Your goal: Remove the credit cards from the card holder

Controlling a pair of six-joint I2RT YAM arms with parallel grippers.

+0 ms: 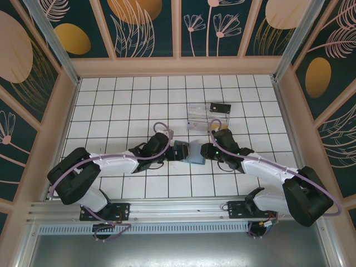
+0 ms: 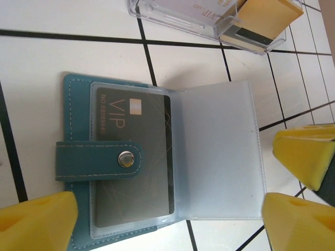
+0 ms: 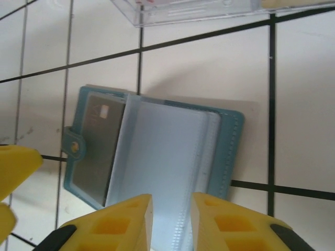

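lying open on the tiles (image 1: 111,111) near the clear box (image 1: 201,115), the card holder (image 1: 187,151) runs its long axis left to right, snap tab (image 2: 99,161) toward the left gripper (image 1: 168,150), which gapes wide, empty. the right gripper (image 3: 171,209) hovers narrow by the edge of the clear sleeves (image 3: 162,157), not pinching them.

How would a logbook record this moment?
card holder open, flat; VIP card sleeved; left gripper jaws open; right gripper jaws by edge of clear sleeves, empty
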